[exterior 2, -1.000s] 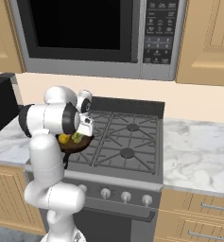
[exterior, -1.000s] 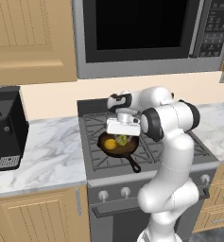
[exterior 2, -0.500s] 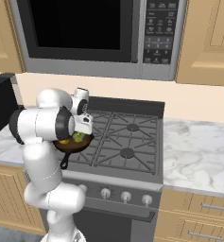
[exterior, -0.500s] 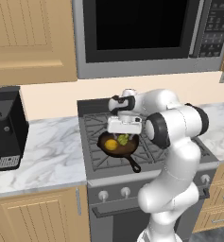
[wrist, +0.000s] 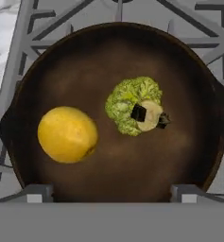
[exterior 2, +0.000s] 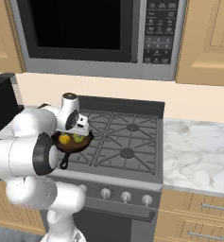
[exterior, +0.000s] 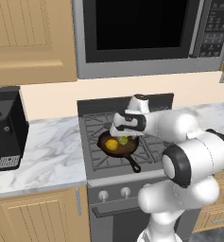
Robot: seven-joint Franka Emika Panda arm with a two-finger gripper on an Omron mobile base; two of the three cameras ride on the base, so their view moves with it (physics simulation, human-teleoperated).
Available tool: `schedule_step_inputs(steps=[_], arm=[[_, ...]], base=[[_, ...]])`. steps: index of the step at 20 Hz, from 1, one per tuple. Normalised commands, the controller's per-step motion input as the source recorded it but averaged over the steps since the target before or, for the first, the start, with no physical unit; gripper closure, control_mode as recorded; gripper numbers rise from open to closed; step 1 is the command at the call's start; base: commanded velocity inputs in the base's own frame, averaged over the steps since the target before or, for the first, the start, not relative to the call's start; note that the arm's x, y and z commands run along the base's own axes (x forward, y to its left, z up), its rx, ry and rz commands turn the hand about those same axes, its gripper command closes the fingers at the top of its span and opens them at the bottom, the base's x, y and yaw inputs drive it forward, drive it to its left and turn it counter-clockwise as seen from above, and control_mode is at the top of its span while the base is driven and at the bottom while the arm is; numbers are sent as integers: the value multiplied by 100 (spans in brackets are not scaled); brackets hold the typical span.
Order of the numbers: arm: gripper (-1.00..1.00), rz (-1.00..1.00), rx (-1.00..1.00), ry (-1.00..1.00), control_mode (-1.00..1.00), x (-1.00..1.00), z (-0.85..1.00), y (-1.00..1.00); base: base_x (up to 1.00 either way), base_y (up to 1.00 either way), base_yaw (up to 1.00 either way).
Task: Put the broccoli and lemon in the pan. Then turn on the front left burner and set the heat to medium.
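We see the pan (wrist: 118, 56) sitting on the grey grate (exterior: 97, 124) of the stove's front left burner, its short black handle (exterior: 133, 165) pointing toward the front edge of the range. Inside it lie both pieces of food: the lemon (wrist: 67, 134) rests on the dark floor of the pan, and the broccoli (wrist: 132, 105) lies just beside it, apart from it, with its pale stem turned up toward the hand camera. In the left base view the lemon (exterior: 112, 144) and the broccoli (exterior: 124, 140) show side by side under the hand, and the right base view gives the same pair in the pan (exterior 2: 71, 146). Our gripper (wrist: 150, 116) hangs directly above the broccoli with its jaws spread wide and nothing between them; the two grey tips stand far apart, clear of the stem. The row of knobs (exterior: 114, 194) runs along the stove front below.
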Motion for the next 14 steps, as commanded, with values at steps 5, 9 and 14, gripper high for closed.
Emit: schedule_step_inputs(steps=[5, 9, 14], arm=[[-100, -3, 0, -38, -100, -51, 57, 0], [-100, -3, 0, -30, -100, -60, 54, 0], [-100, -2, 0, -18, -100, -61, 50, 0]], base=[[0, 0, 0], [0, 0, 0], [0, 0, 0]])
